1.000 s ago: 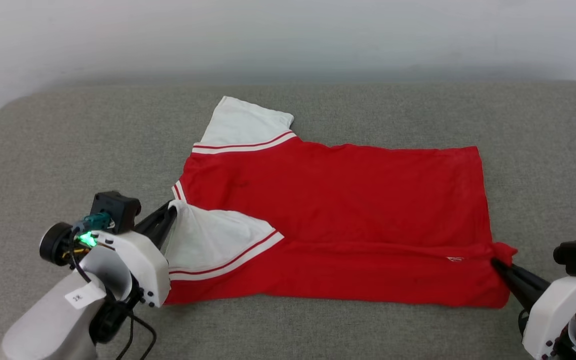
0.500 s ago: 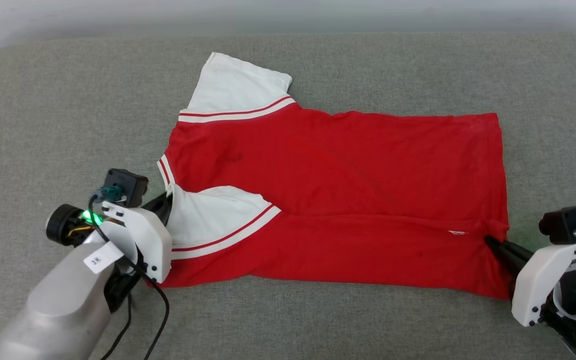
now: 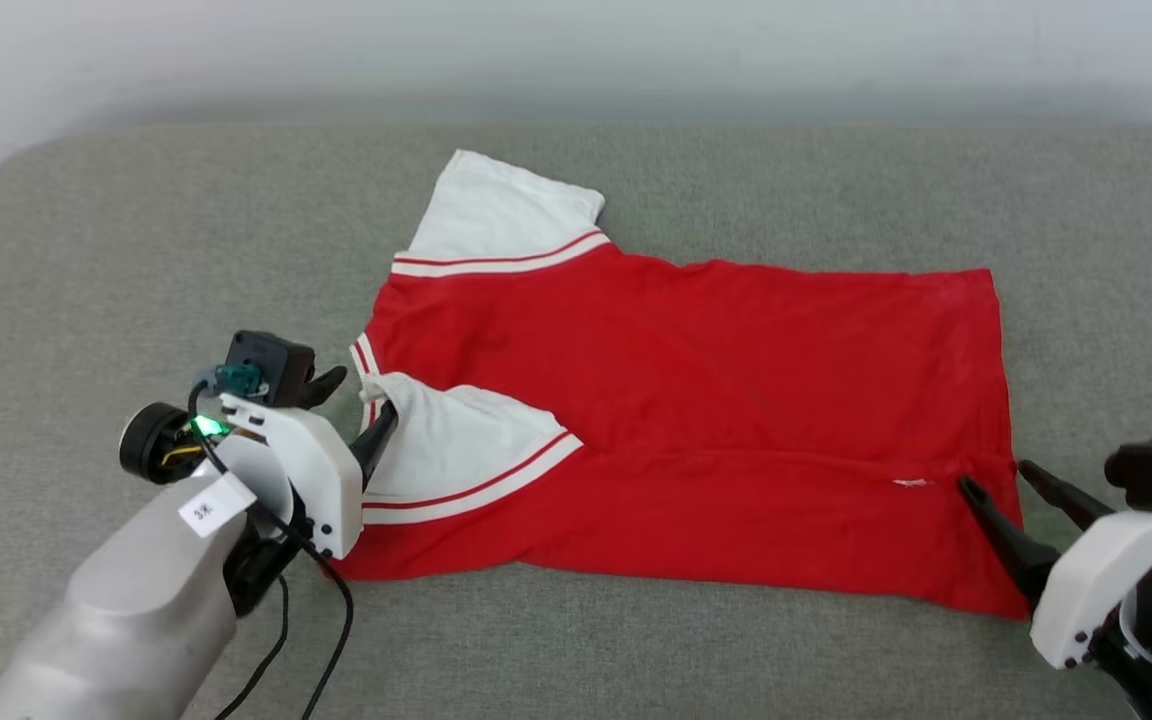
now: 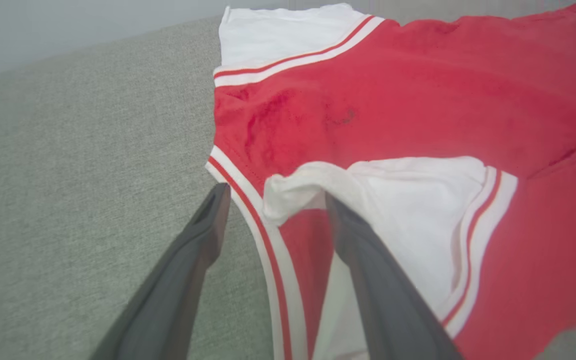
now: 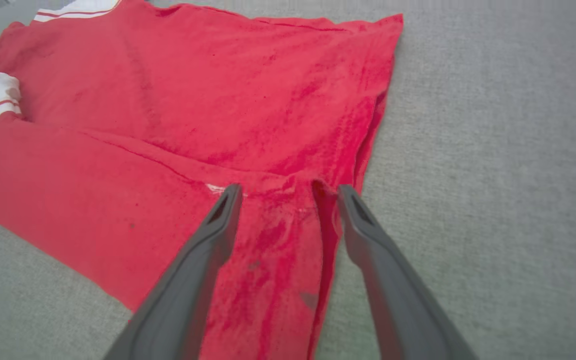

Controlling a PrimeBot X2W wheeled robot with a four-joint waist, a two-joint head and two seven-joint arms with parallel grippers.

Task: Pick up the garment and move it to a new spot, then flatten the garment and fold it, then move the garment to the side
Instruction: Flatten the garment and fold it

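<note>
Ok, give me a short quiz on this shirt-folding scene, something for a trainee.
1. True or false: the left tool is shut on the shirt.
2. Which sleeve lies folded in over the red part? A the near sleeve; B the far one; C both.
3. Fill in: the right tool stands open at the shirt's ___ end.
Key: 1 false, the left tool is open. 2 A. 3 hem.
</note>
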